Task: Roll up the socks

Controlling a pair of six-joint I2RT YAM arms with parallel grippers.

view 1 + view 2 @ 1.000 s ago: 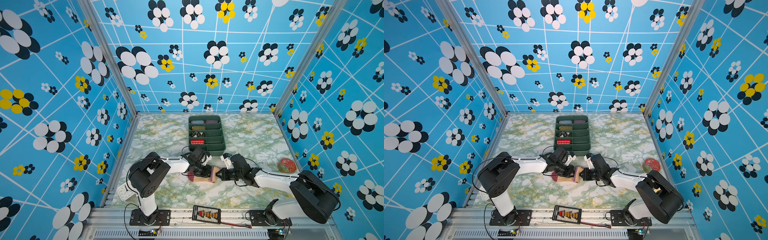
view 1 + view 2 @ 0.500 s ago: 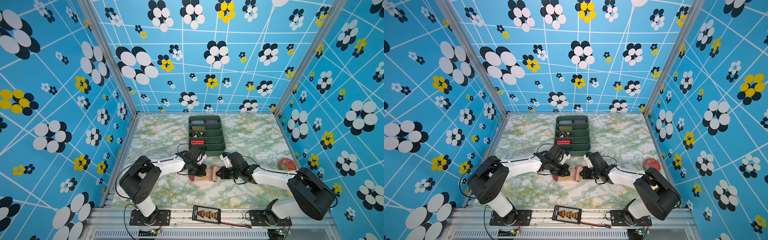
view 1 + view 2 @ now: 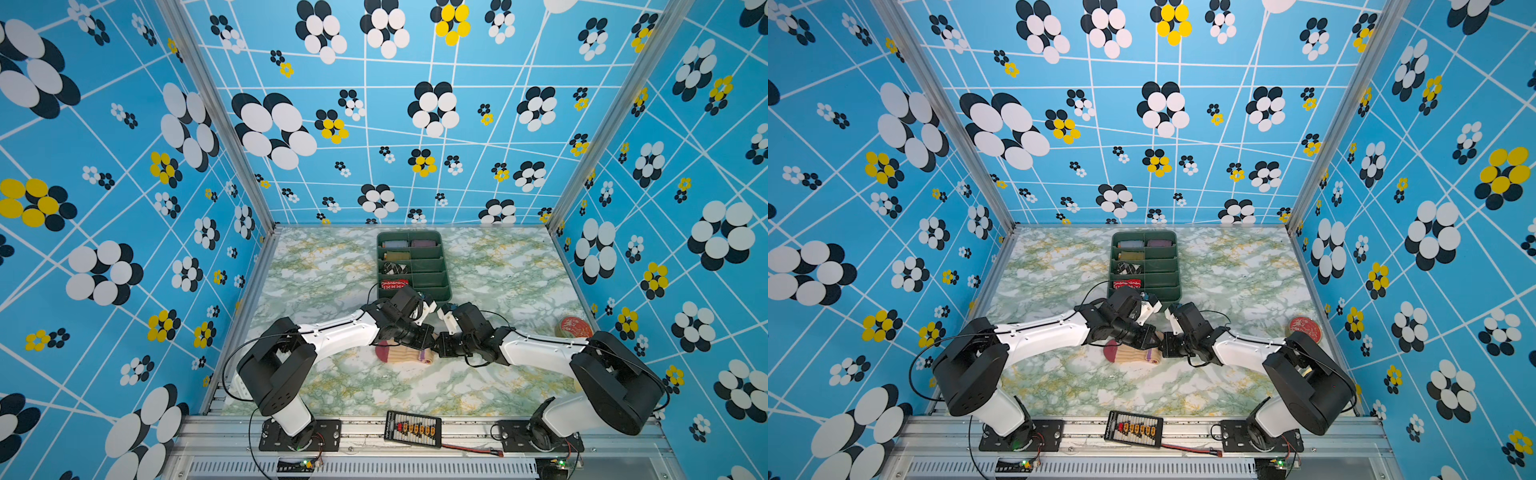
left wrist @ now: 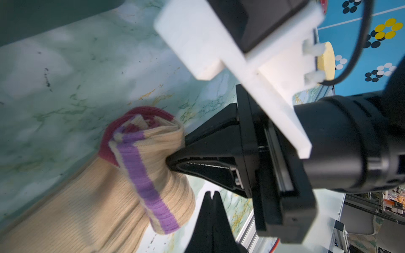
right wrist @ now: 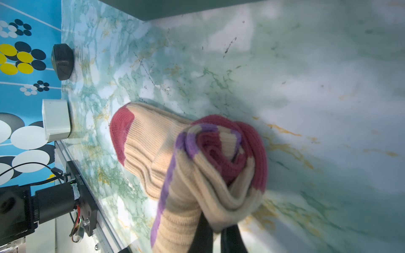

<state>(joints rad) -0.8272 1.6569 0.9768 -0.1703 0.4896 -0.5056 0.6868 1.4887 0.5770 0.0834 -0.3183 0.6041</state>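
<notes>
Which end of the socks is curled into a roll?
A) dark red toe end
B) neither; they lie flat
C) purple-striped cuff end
C: the socks coil up at the purple-striped cuff end, while the dark red toe lies flat on the table.

I have open worktop toward the left edge and in both back corners. The tray blocks the back middle; my left arm and right arm meet over the socks just in front of it. A tin stands by the right edge.
</notes>
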